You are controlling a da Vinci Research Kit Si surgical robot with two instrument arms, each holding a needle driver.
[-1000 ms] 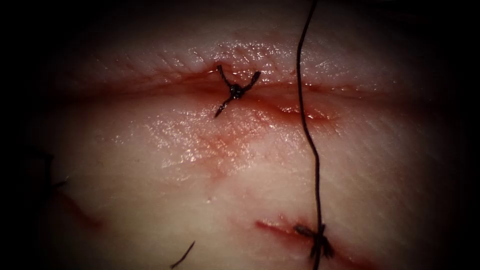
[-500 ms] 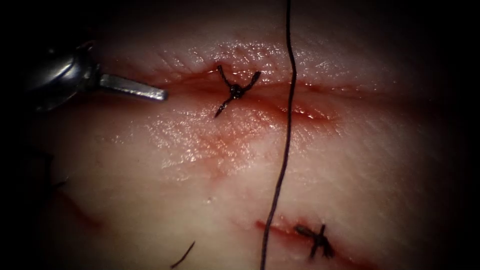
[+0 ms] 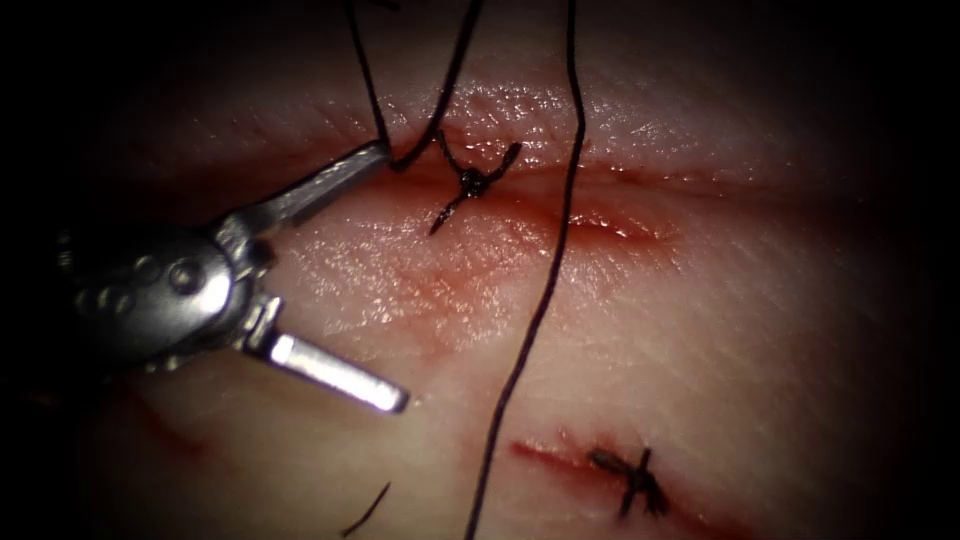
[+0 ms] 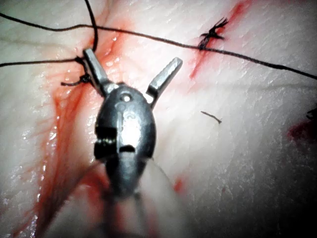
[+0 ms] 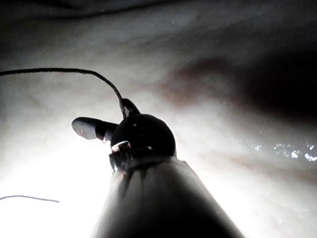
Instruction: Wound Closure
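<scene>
My left tool [image 3: 385, 278] comes in from the left over the tissue [image 3: 700, 320] with its jaws wide apart and nothing gripped. A loop of dark thread [image 3: 400, 160] hangs over its upper jaw tip, just left of a tied knot [image 3: 470, 182] on the cut [image 3: 640, 180]. A second, long strand [image 3: 545, 290] runs from top to bottom. The left wrist view shows the same tool [image 4: 132, 57] splayed, with one jaw by thread [image 4: 94, 29] and that knot [image 4: 81, 79]. My right tool [image 5: 105, 115] has its jaws apart, and a thread [image 5: 99, 75] arcs away from one of them.
A second knot [image 3: 635, 480] closes a short cut at the lower right, seen too in the left wrist view [image 4: 213, 34]. A loose cut end of thread [image 3: 365, 510] lies near the bottom edge. Red fluid [image 3: 600, 225] pools along the upper cut.
My left tool has come in from the left and spread its jaws wide, its upper jaw now under a thread loop. The long strand's lower part has swung left, away from the lower knot.
</scene>
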